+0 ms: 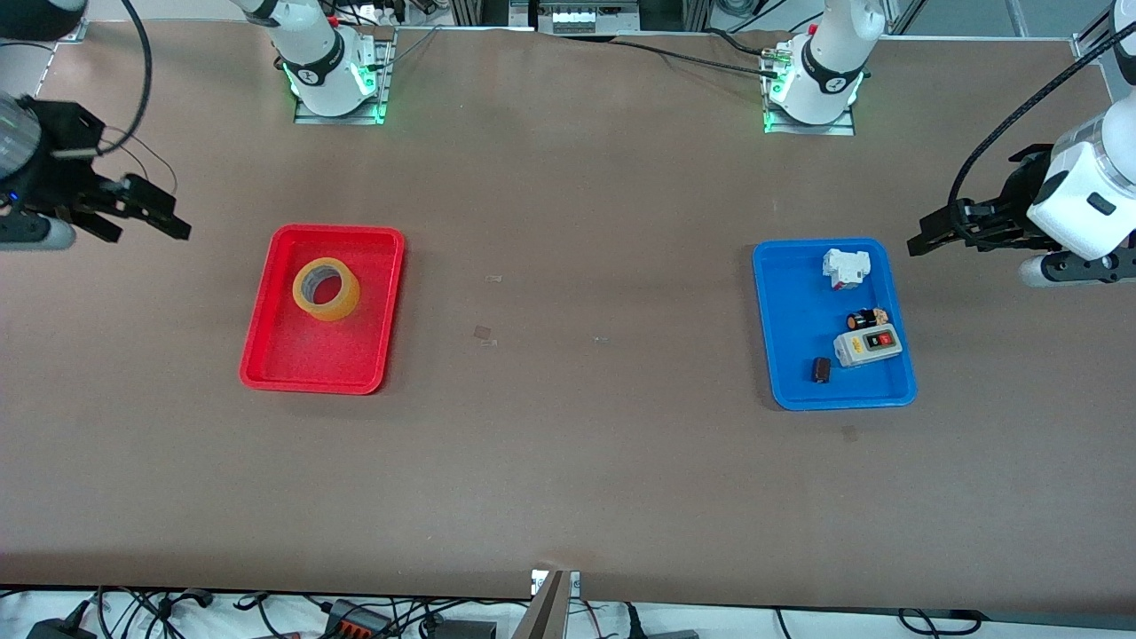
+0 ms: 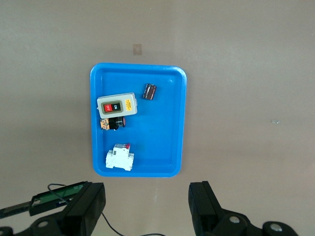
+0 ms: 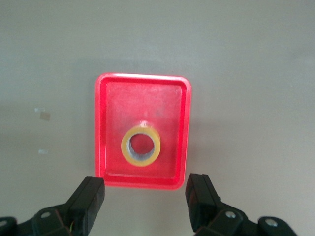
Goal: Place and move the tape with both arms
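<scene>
Tape [image 1: 327, 288] lies flat in red tray [image 1: 266, 355], toward the tray's edge farther from the front camera. Right gripper [image 3: 145, 196] hangs outside that tray's right-arm end, jaws wide, empty. Left gripper [image 2: 147, 206] likewise wide, empty; both arms partly cut off.

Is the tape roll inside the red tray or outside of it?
Inside. The tape roll lies flat, hole upward, on the red tray floor, within its rim in both views.
</scene>
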`<state>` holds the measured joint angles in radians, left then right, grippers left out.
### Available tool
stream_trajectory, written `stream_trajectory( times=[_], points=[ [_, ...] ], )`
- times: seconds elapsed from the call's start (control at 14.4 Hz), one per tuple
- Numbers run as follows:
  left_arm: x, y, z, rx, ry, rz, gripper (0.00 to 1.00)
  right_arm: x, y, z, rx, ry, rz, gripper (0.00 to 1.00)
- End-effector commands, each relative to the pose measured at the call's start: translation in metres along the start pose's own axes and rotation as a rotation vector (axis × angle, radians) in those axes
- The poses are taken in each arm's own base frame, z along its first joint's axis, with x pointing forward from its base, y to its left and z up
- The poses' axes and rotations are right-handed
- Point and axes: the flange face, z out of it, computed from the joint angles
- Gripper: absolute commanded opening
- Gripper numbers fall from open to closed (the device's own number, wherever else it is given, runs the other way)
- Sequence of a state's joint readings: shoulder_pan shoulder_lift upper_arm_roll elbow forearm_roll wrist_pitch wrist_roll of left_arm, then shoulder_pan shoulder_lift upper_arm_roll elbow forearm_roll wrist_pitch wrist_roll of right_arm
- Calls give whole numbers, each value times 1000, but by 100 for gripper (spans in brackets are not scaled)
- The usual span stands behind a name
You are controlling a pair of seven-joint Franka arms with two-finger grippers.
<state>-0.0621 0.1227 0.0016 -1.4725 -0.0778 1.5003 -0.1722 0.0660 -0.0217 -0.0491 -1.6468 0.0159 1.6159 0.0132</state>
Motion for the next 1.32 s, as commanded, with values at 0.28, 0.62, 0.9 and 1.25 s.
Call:
stream_trajectory(
  times=[0.28,0.62,0.9,1.25],
  points=[
    [-7,-1,-3,8,15,16,100,-9,14,-43,2,51,16,99],
    [-7,-1,-4,8,16,17,100,7,24,-33,-4,35,35,99],
    [-6,-1,-3,11,18,17,100,-7,24,-23,6,-27,42,99],
    [-6,-2,-3,91,31,32,100,-13,19,-23,-2,-24,29,99]
  ],
)
